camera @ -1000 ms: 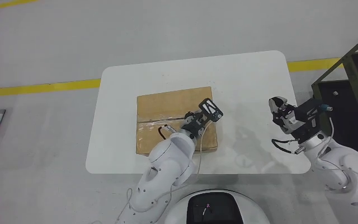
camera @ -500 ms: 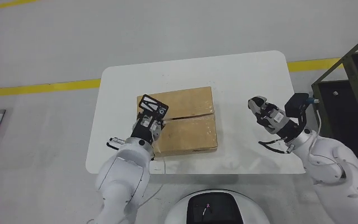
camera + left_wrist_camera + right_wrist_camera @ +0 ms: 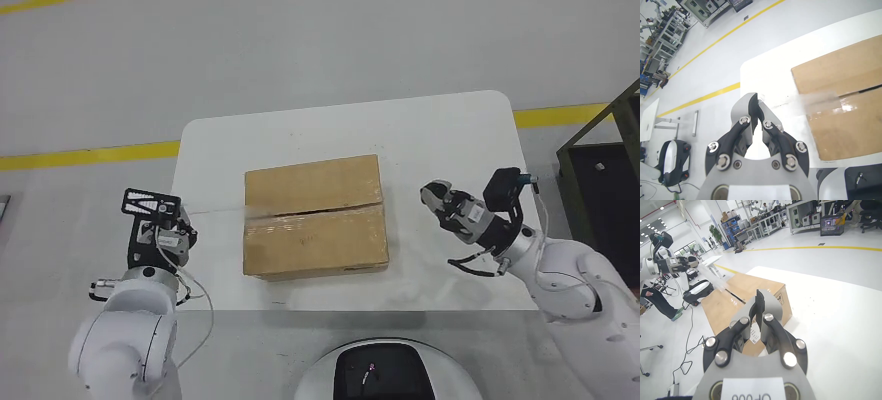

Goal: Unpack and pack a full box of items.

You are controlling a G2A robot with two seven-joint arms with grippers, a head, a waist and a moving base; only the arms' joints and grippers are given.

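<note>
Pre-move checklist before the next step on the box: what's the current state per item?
1. Left hand gripping tape: ok, shut on the strip.
2. Tape off box: not ok, the strip runs from the hand to the box top.
3. Seam uncovered: ok, a dark gap shows along most of it.
4. Right hand clear: ok, shut, empty, beside the box.
5. Box fully on table: ok.
</note>
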